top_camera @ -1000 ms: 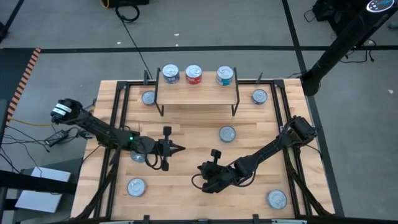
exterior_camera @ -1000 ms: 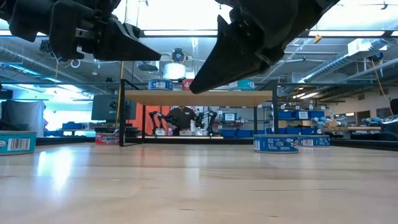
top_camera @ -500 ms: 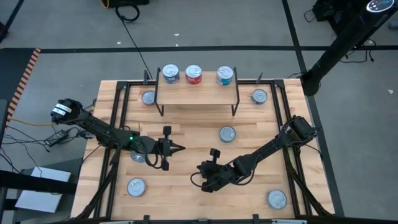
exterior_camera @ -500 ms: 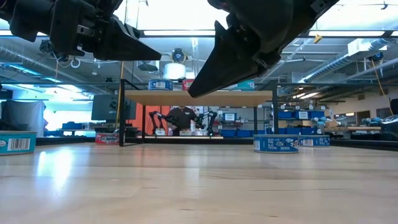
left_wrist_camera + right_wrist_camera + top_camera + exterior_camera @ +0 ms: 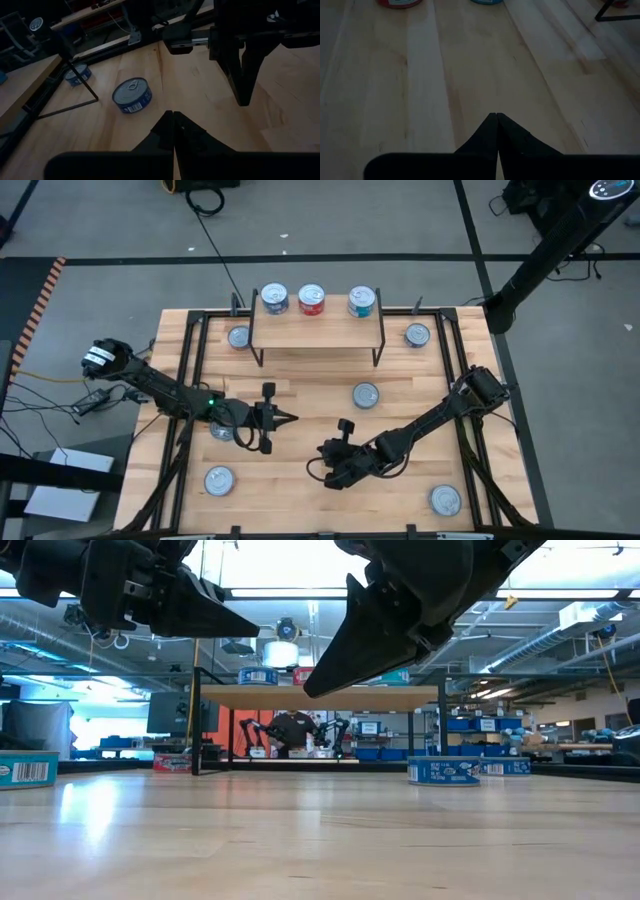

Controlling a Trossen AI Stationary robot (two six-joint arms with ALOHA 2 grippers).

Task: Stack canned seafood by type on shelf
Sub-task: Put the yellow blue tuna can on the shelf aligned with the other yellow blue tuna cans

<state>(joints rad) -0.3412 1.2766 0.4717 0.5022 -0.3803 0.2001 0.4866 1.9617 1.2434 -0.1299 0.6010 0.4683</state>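
Both arms hung low over the middle of the counter [image 5: 300, 490], and neither carried a thing. The left gripper [image 5: 287, 418] pointed across toward the counter's centre, fingers pressed together to a point, empty. The right gripper [image 5: 322, 450] sat just nearer the front edge, fingers likewise pinched shut on nothing.

Three tins already stood in a row on the shelf [image 5: 316, 332]: a blue tin [image 5: 273, 299], a red tin [image 5: 311, 300] and a teal tin [image 5: 361, 302]. The rest lay loose on the counter.

The one that mattered, by my reading, was the centre tin [image 5: 366, 394], lying flat, lid up, ahead of the left fingers and off toward the shelf. The right arm's forearm ran close beside it, so either arm could claim it. Another tin [image 5: 221, 431] sat tucked under the left arm's wrist, awkward to reach.

Further out: a front-left tin [image 5: 218, 480], a front-right tin [image 5: 445, 500], and two flanking the shelf [image 5: 238, 337] [image 5: 417, 335]. The two grippers were near each other; that looked like the real obstacle.
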